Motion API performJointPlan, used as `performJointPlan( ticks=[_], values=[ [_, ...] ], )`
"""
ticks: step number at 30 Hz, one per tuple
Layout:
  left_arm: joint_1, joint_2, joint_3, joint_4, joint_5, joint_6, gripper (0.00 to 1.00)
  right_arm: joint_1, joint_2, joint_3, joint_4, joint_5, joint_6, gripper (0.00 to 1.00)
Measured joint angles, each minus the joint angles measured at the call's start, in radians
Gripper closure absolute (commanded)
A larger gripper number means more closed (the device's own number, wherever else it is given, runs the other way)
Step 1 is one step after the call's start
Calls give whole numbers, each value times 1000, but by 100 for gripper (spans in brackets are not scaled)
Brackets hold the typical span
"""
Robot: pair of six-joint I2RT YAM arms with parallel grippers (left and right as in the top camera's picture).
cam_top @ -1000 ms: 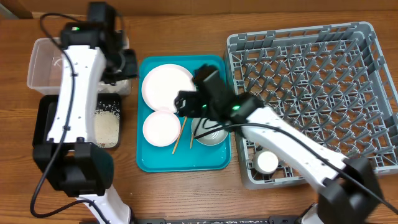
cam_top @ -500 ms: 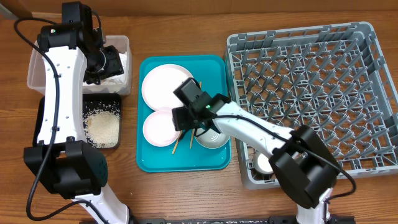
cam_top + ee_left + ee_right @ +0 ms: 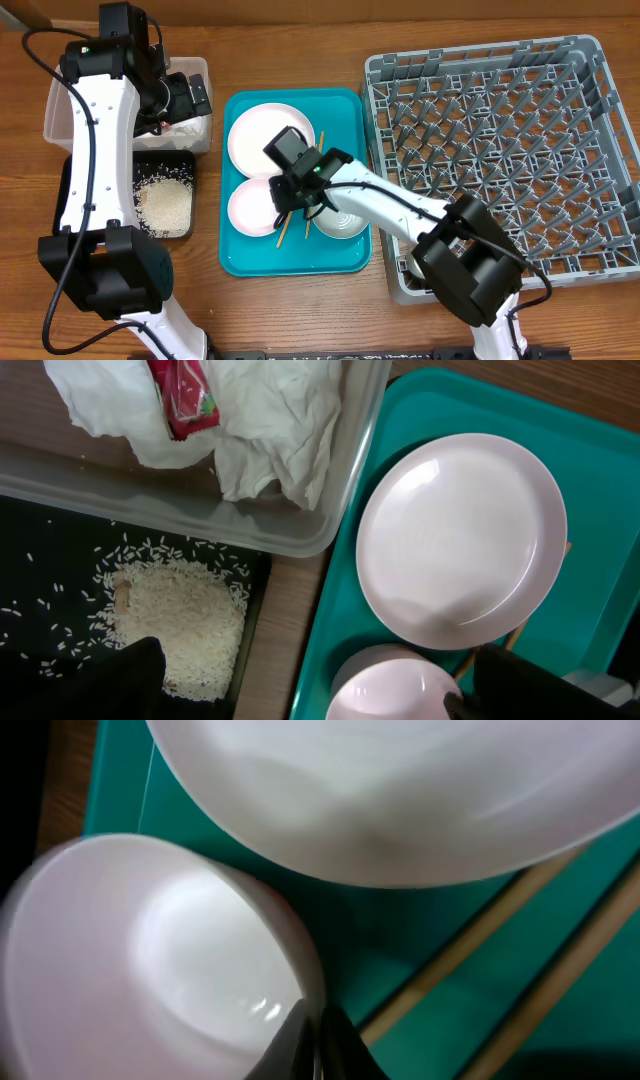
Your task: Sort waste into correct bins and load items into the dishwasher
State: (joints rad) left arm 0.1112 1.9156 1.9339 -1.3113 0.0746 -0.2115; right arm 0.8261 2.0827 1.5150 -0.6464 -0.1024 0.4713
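Right gripper (image 3: 315,1020): fingers pinched shut, rim of smaller round pale pink-white bowl caught between them, two thin wooden chopsticks (image 3: 470,945) just right. Sticks lie flat on teal tray (image 3: 115,780), long axis diagonal, far ends pointing up-right. Likely pick: lift bowl by its rim off tray. Left gripper (image 3: 335,680): fingers wide, empty.

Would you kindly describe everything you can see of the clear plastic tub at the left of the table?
The clear plastic tub is rectangular and translucent, with rounded corners and a lipped rim, standing upright on the wooden table. It holds a crumpled white napkin with a red snack wrapper among its folds. The black tray of rice borders one long side; the teal tray sits close beside one short end.
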Motion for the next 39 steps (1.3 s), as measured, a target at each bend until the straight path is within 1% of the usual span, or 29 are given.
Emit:
performJointPlan(
  ticks=[8,14,19,22,26,28,33,37,39],
  values=[
    [0,0,0,1,0,0,0,27,2,2,-3,33,-1,96],
    [0,0,0,1,0,0,0,16,-6,25,-69,40,-1,96],
    [0,0,0,1,0,0,0,-15,-101,25,-135,98,13,96],
    [0,0,0,2,0,0,0,-32,-198,28,-202,188,32,96],
    [0,0,0,2,0,0,0,-55,-318,46,-310,378,59,96],
    [0,0,0,2,0,0,0,-64,-344,52,-347,468,76,96],
    [0,0,0,2,0,0,0,-99,-349,53,-409,673,124,96],
    [0,0,0,2,0,0,0,-130,-349,53,-409,830,159,96],
    [0,0,0,2,0,0,0,-140,-349,53,-385,939,165,96]
  ],
)
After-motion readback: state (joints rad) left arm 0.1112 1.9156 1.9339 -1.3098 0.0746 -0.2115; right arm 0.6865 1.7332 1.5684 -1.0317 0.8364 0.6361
